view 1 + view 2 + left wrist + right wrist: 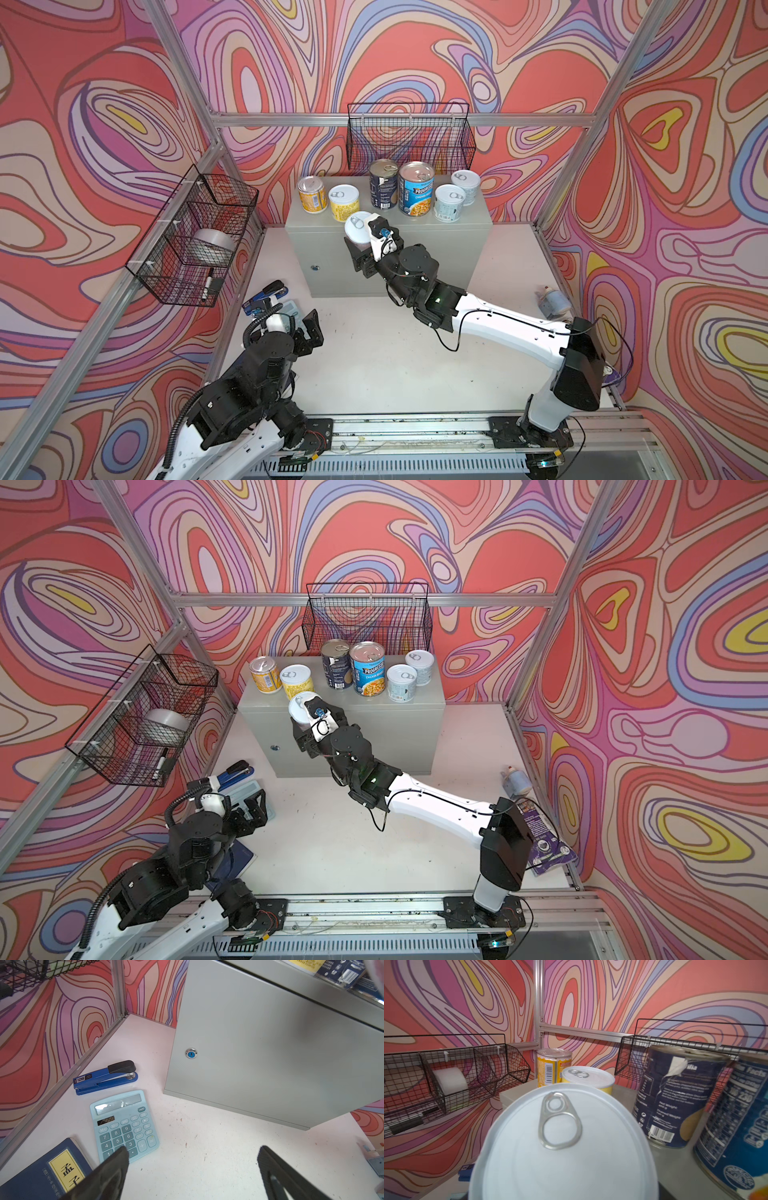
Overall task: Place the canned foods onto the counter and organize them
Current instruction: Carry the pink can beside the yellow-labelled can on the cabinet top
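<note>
"White-lidded short tin: where is it?"
"Clenched in your right gripper, over the light-grey metal box's front-left edge. Rigid, probably weighty, slick; grip the sidewall. Left gripper gapes empty."

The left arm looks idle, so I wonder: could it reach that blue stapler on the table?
Probably yes. The left gripper is open, and the stapler lies close ahead beside the calculator, with nothing in the way.

Bright even light, blurred wrist foreground
</note>
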Controlling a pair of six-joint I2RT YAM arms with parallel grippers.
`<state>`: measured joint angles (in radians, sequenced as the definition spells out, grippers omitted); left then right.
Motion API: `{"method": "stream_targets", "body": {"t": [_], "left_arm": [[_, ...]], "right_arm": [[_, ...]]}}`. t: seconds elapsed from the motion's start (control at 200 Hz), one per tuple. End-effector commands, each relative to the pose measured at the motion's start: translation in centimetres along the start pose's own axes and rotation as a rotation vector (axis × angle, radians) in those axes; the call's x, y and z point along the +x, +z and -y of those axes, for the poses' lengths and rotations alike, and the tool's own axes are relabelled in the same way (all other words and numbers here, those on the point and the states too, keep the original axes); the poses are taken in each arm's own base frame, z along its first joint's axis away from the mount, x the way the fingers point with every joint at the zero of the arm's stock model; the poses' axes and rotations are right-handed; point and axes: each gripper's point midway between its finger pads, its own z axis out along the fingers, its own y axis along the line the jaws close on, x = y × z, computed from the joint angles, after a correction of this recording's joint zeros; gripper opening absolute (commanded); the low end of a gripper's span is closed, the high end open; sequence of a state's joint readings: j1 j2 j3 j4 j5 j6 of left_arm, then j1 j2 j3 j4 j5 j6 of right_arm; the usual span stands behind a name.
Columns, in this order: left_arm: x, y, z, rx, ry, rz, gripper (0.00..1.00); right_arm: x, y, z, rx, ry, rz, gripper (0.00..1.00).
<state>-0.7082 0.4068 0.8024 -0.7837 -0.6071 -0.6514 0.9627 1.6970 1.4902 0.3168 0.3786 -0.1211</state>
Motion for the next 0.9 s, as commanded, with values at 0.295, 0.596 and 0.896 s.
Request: {"method": "stream_targets", "body": {"t": [0.295,0.596,0.896], "left_arm": [[-0.2,-0.8,-1.4,-0.030,0.000,0.022,1.00],[0.0,-0.5,-1.2,-0.035,0.006,0.013,1.00],[0.1,-0.5,-1.2,-0.036,0.007,0.011,1.00]], "right_arm": [[-3.7,1.5,5.1,0.059,0.092,0.089,0.48],[-2.9,2.1,6.1,0.118,0.072,0.069,0.49],[-2.5,2.7,6.6,0.152,0.082,0.053,0.49]]}}
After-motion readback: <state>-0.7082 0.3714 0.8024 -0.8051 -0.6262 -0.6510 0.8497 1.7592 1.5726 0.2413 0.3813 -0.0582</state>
